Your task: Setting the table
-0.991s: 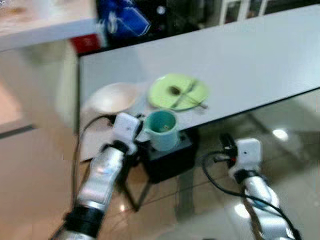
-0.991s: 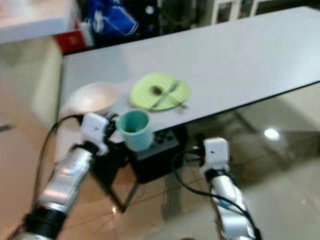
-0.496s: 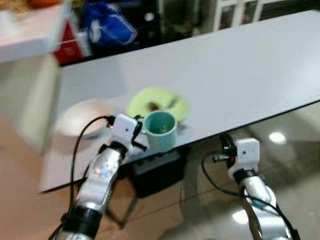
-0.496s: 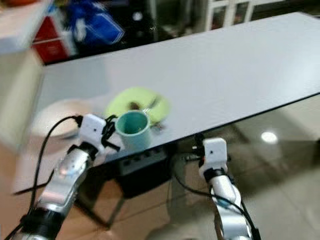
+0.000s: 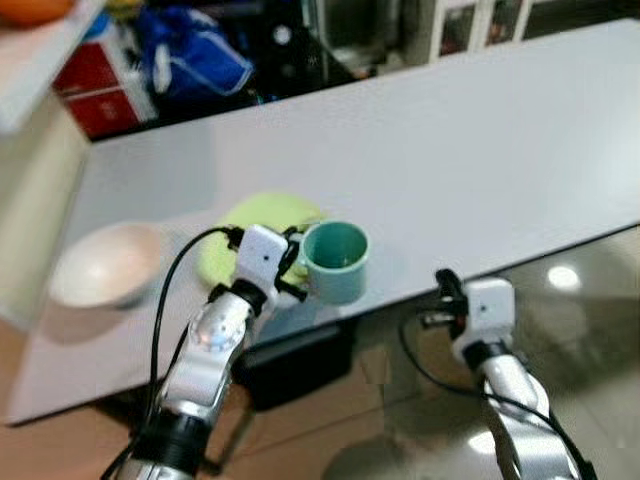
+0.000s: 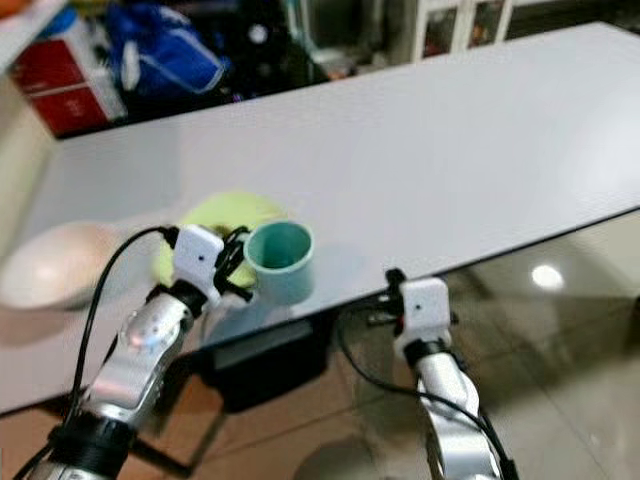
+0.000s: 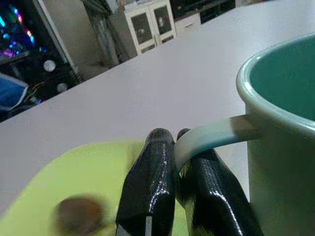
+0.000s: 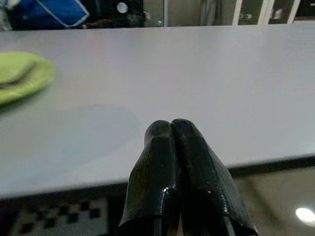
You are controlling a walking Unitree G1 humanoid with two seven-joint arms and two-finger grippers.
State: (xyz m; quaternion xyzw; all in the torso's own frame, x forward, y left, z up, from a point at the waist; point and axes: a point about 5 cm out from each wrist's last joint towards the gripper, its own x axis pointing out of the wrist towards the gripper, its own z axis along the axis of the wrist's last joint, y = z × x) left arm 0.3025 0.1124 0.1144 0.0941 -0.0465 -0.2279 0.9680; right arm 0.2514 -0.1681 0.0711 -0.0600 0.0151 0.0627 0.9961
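A teal mug (image 5: 335, 262) hangs above the near part of the white table (image 5: 480, 150), held by its handle (image 7: 211, 137) in my left gripper (image 5: 293, 268), which is shut on it. Behind the mug and gripper lies a light green plate (image 5: 225, 245), with a dark brown bit (image 7: 78, 214) on it in the left wrist view. A pale pink bowl (image 5: 105, 275) sits on the table to the plate's left. My right gripper (image 8: 171, 129) is shut and empty, just below and in front of the table's near edge.
A dark box (image 5: 295, 360) stands on the glossy floor under the table. Beyond the table's far edge are a blue bag (image 5: 195, 55), red boxes (image 5: 95, 90) and a white cabinet (image 5: 480, 20). The table's right half is bare.
The camera has moved closer and over the table. My left gripper has carried the mug forward from off the table's near edge to above its surface, now covering part of the plate.
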